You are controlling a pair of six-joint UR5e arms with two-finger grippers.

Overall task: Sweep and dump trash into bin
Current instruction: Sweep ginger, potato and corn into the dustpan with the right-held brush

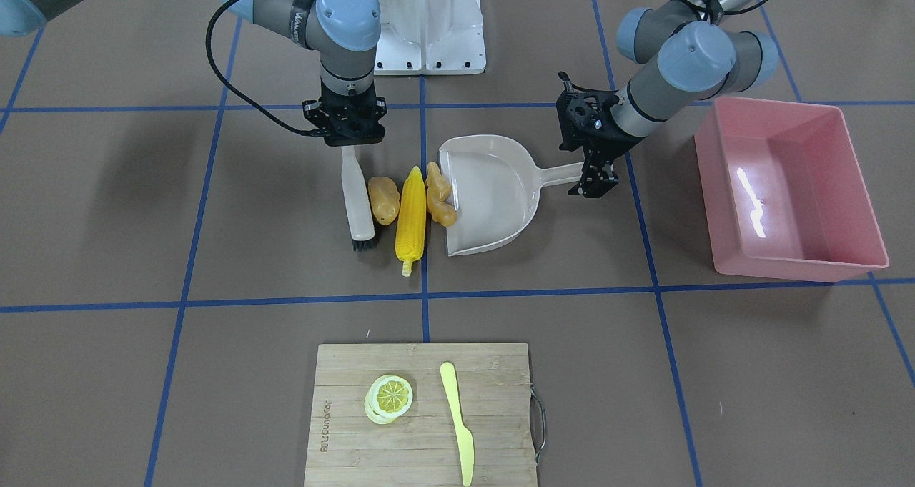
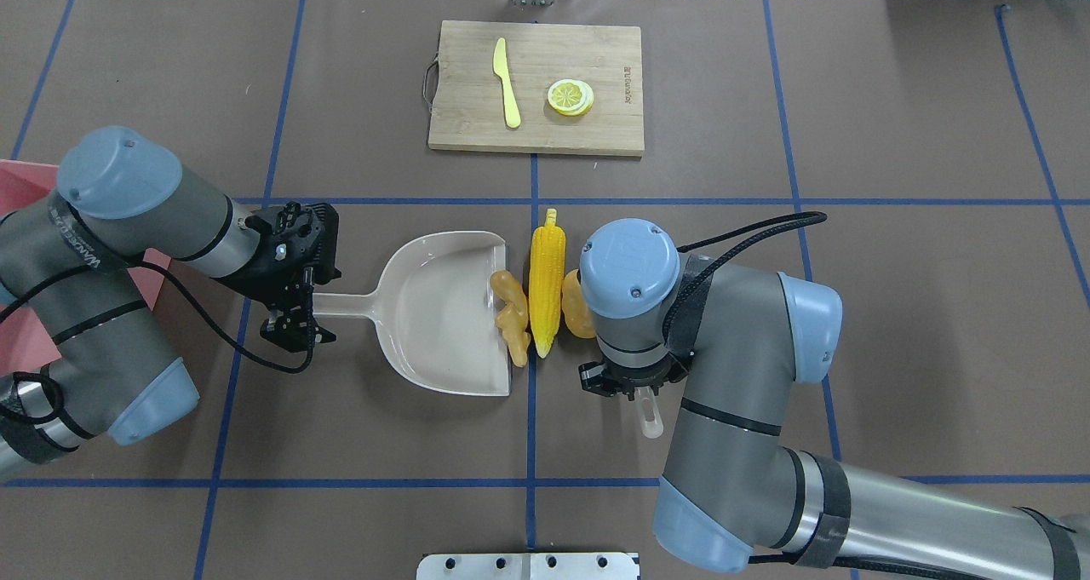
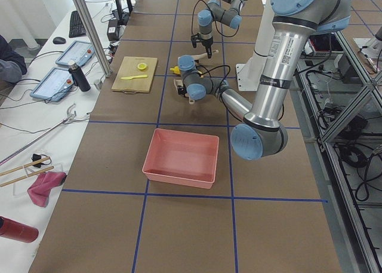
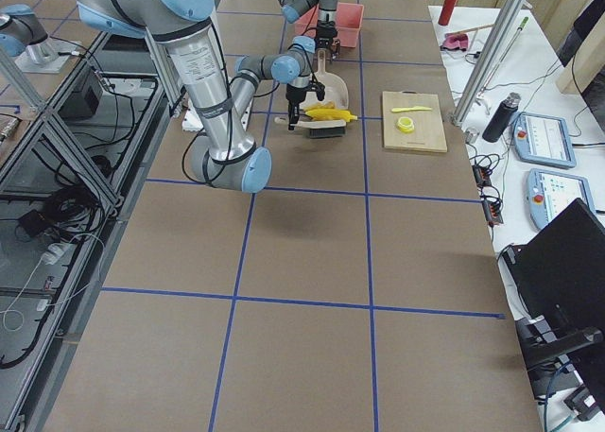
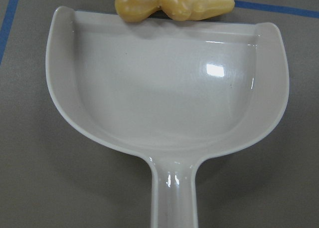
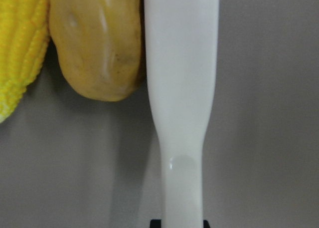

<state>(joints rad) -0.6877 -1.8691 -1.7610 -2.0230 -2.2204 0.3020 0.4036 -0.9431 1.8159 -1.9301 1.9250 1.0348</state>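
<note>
Facing the robot, the front view shows the right gripper (image 1: 350, 140) clamped on a brush (image 1: 357, 201) laid against the potato (image 1: 384, 199), with the corn (image 1: 412, 212) and ginger (image 1: 439, 195) lined up mid-desk before the dustpan (image 1: 493, 201), whose handle the left gripper (image 1: 597, 179) pinches; the bin (image 1: 793, 269) toward the desk's left end holds nothing. From overhead, only the ginger overlaps the pan's lip. The left wrist view shows the pan bare, so I judge the sweep unfinished and the dump not yet begun.
</note>
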